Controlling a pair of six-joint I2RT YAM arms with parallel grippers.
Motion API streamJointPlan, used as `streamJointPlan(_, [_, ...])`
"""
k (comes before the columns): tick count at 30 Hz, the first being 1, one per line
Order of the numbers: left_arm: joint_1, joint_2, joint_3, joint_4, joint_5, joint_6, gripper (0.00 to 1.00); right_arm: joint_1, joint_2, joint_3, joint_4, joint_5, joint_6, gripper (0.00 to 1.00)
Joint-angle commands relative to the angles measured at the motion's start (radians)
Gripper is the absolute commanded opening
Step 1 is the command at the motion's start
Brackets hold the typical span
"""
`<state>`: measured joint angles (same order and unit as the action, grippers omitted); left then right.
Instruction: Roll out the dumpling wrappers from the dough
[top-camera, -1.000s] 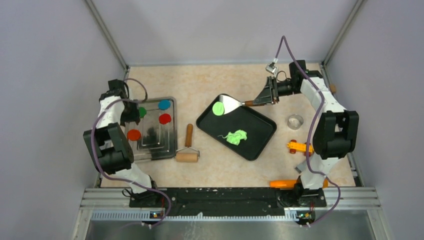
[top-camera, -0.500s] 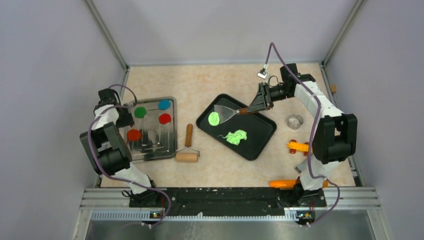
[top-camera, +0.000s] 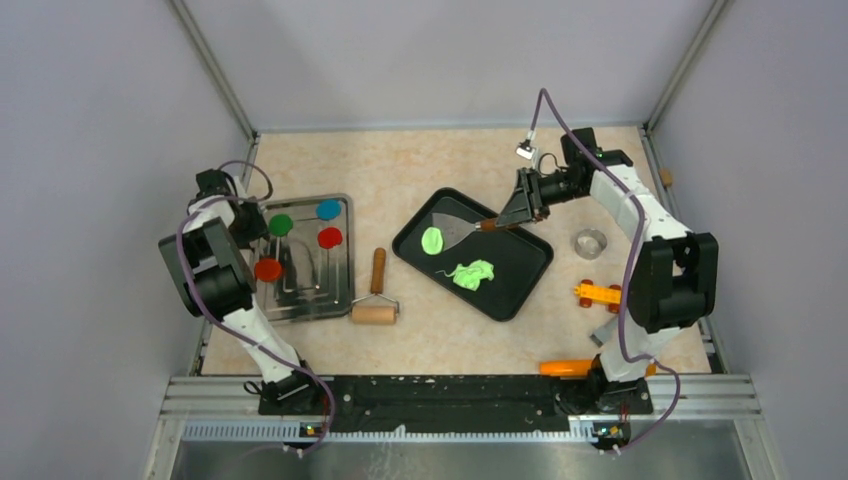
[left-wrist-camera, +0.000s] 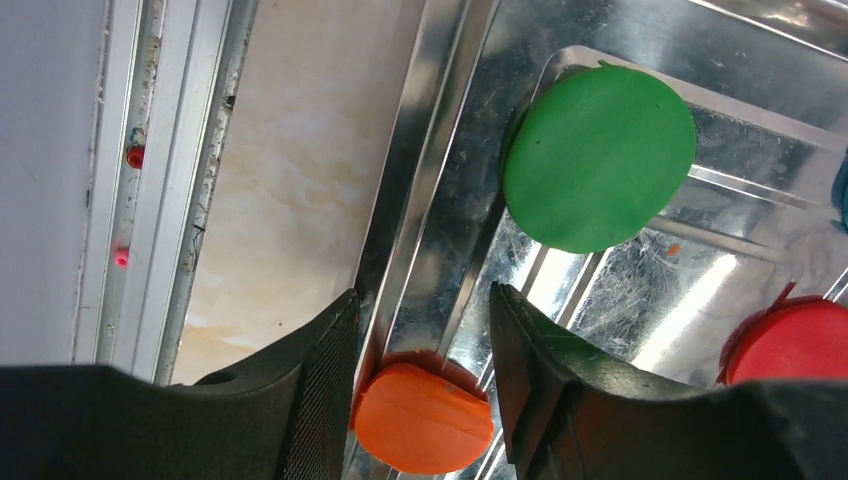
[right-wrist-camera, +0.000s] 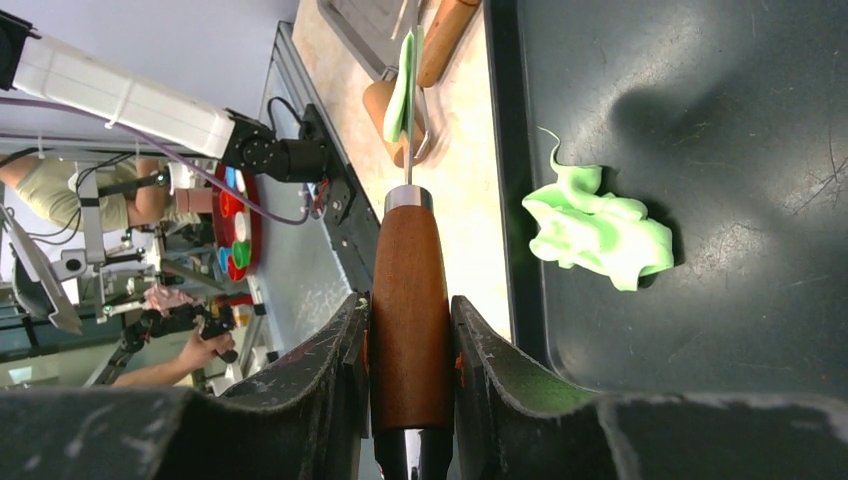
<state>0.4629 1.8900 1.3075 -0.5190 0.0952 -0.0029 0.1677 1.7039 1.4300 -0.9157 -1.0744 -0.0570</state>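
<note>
Here, black tray (top-camera: 520, 270) holding dough (top-camera: 471, 273), right gripper (right-wrist-camera: 408, 305) pinching spatula (top-camera: 458, 230), left gripper (left-wrist-camera: 420, 300) spread.

Silver tray (top-camera: 340, 292) on the L w/ blue (top-camera: 328, 209), red (top-camera: 330, 237) & orange (top-camera: 267, 269) discs. Wooden roller (top-camera: 373, 313) just R of it. Black tray (top-camera: 520, 278) mid-table, wood-handled spatula (top-camera: 458, 229) over it. Ring cutter (top-camera: 590, 242) + orange tool (top-camera: 597, 293) far R.

- Red disc (left-wrist-camera: 795, 340), blue disc (left-wrist-camera: 842, 195): cut off by left wrist view's right edge.
- Wrapper (right-wrist-camera: 402, 85) on spatula (right-wrist-camera: 410, 300): edge-on in right wrist view, face hidden.
- Orange tool (top-camera: 565, 367): end hidden behind right arm (top-camera: 628, 345).
</note>
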Motion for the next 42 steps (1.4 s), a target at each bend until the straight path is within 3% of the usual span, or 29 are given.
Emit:
streamJointPlan(1, [0.005,-0.004,-0.011,0.001,0.053,-0.04,0.52,0.035,-0.011,0.075,0.121,-0.017,0.123,0.0])
streamJointPlan(4, [0.006,-0.021,-0.041,0.002,0.083,-0.051,0.5,0.079,0.046,0.105,0.209,-0.034,0.236,0.0])
streamJointPlan(8, [0.005,-0.045,-0.077,0.009,0.105,-0.073,0.51,0.174,0.135,0.182,0.247,-0.044,0.269,0.0])
streamJointPlan(16, [0.004,-0.145,-0.098,0.025,-0.08,-0.008,0.58,0.279,0.251,0.273,0.341,-0.076,0.345,0.0])
streamJointPlan(24, [0.006,-0.061,-0.072,0.046,-0.148,0.039,0.61,0.33,0.301,0.305,0.37,-0.061,0.366,0.0])
streamJointPlan(31, [0.006,0.001,-0.045,0.005,0.018,0.012,0.57,0.347,0.346,0.339,0.363,-0.017,0.36,0.0])
streamJointPlan(37, [0.003,-0.042,-0.107,0.012,0.199,-0.072,0.53,0.368,0.387,0.441,0.286,0.13,0.317,0.0])
streamJointPlan(42, [-0.008,-0.062,-0.134,0.025,0.273,-0.107,0.52,0.401,0.419,0.462,0.261,0.139,0.335,0.0])
